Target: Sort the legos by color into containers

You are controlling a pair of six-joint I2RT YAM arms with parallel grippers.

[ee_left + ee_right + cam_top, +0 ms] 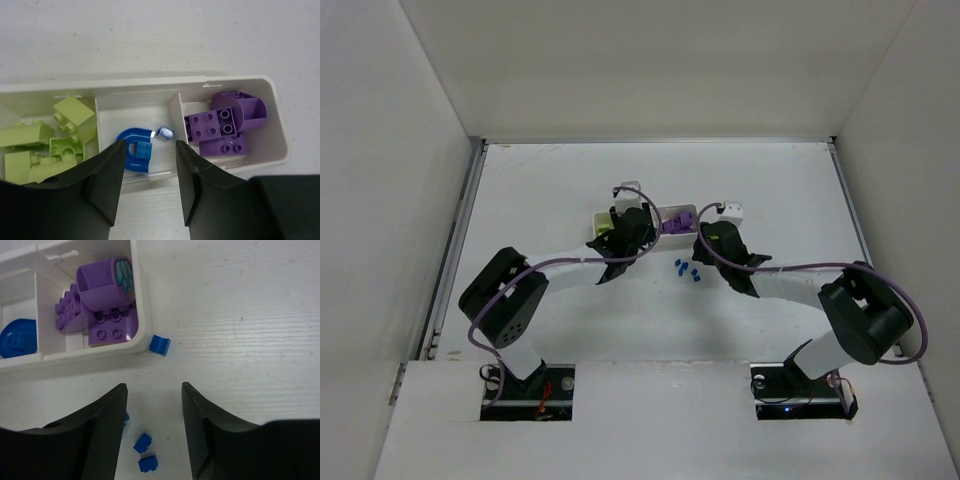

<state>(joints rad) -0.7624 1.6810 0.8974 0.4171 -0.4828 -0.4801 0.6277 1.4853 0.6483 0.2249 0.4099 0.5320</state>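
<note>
Where left end effector (150,146) overlaps, tray (150,83) edge, blue brick (136,152) partly hidden

Legos (212,125) glossy plastic — tray (279,125) smooth white plastic (slight sheen); fingers (192,180) matt black.

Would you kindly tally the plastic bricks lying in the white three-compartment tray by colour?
Lime-green plastic bricks: 4 visible, some cut off at the edge of the left wrist view
Purple plastic bricks: 3
Blue plastic pieces: 3
Total in the white tray: 10
</note>
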